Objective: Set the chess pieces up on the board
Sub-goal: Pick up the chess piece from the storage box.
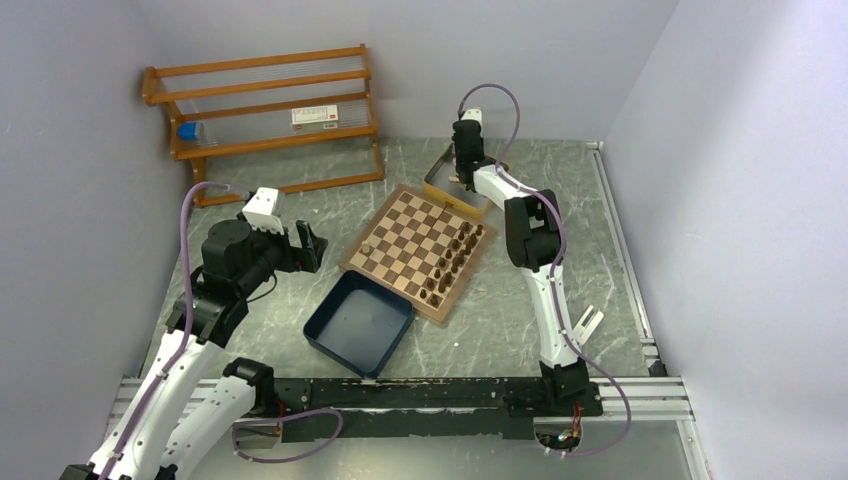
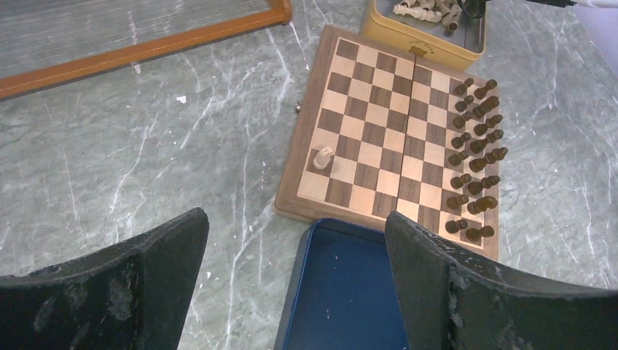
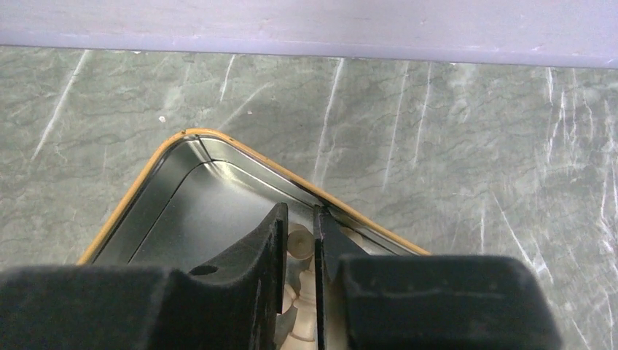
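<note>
Right fingers [image 3: 266, 248] close on a light tan chess piece [image 3: 300, 240] inside the shiny metal tin [image 3: 218, 151] at the far edge of the checkered wooden chessboard [image 1: 400, 235], its near-right side lined with dark brown pieces [image 1: 452, 262]; left fingers [image 2: 167, 255] hang wide open.

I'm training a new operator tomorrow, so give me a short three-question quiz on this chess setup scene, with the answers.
1. True or false: the dark pieces stand in two rows along one edge of the board.
2. Where is the right gripper working? A) in the blue tray B) in the tin C) on the wooden rack
3. Fill in: the number of light pieces standing on the board is ____.
Key: 1 true. 2 B; its fingers clamp a light piece there. 3 one.
</note>
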### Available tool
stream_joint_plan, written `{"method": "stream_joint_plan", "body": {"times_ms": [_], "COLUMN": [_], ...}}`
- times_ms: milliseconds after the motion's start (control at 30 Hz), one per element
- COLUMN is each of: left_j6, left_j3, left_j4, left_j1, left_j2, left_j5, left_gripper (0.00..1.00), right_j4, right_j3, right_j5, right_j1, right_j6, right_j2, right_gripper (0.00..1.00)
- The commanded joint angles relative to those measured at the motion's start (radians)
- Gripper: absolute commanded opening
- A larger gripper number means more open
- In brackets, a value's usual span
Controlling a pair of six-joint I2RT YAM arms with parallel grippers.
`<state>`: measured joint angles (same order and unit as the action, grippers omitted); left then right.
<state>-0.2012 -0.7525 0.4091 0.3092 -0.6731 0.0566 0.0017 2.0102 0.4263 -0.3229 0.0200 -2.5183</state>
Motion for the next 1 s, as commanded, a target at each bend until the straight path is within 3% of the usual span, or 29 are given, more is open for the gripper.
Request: {"method": "stream_joint_plan", "body": {"times_ms": [0,967], "left_j6": [0.003,-0.001], "left_j3": [-0.012,-0.013], "left_j4": [-0.02,-0.018], "left_j1": [-0.007,-0.007], "left_j2": [0.0,0.006], "left_j5": [-0.002,-0.012], "left_gripper": [0.95,0.93], "right_j4": [0.021,-0.08], "right_j3": [0.008,-0.202], "right_j5": [-0.017,-0.141], "right_j1": [0.009,-0.005], "right_j6": [-0.01,0.06], "right_j2": [0.0,0.299], "right_gripper": [0.12,0.08]}}
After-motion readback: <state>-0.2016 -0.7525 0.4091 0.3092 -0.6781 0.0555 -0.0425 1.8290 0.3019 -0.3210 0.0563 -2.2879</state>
